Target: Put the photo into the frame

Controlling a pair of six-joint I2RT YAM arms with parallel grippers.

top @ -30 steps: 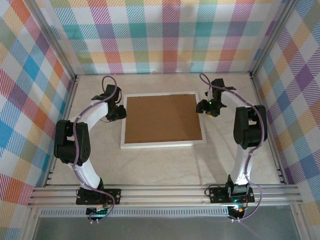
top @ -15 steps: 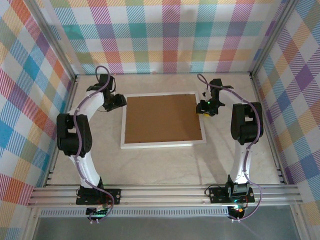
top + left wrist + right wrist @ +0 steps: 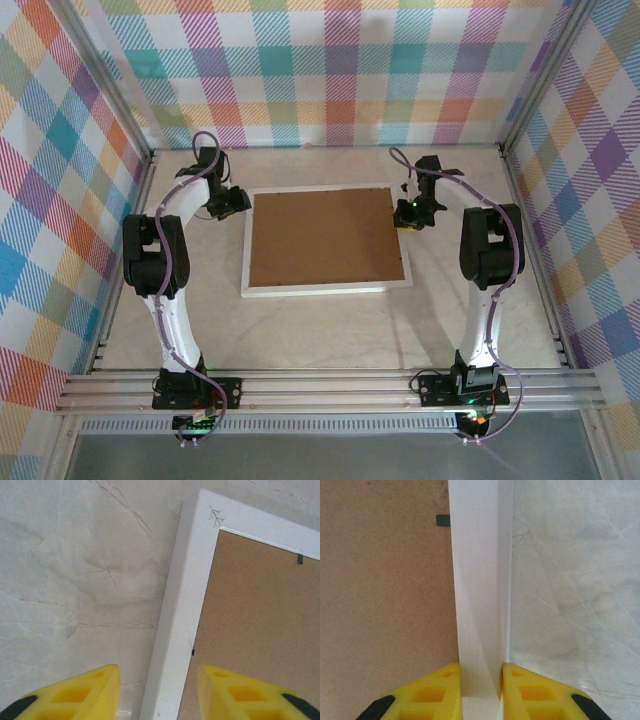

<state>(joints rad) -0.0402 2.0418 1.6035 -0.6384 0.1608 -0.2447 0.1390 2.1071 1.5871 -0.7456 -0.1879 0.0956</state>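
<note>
1. In the overhead view, the frame (image 3: pixel 325 290) lies flat in the middle of the picture on the pale, veined table (image 3: pixel 330 335), a little above centre. Its white border surrounds a plain brown backing board (image 3: pixel 325 238), which faces up.
2. The left gripper (image 3: pixel 237 203) sits at the frame's upper left corner in the overhead view. The right gripper (image 3: pixel 408 213) sits on the frame's right border near the upper right corner.
3. In the left wrist view, the frame's white border runs from the upper right down to the bottom centre. It passes between the two yellow fingers (image 3: pixel 75 695) at the bottom edge. The claw is apart, with one finger over the table on the left and the other over the brown board on the right. A clear strip of table shows between the left finger and the border.
4. In the right wrist view, the white border runs straight down the middle of the picture. Both yellow fingers (image 3: pixel 427 695) press against its two sides at the bottom, so the claw is clamped on the frame.
5. A small dark tab (image 3: pixel 442 520) sits on the brown board at the border's inner edge, in the upper left of the right wrist view.
6. Plaid walls (image 3: pixel 330 70) enclose the table at the top, left and right of the overhead view.
</note>
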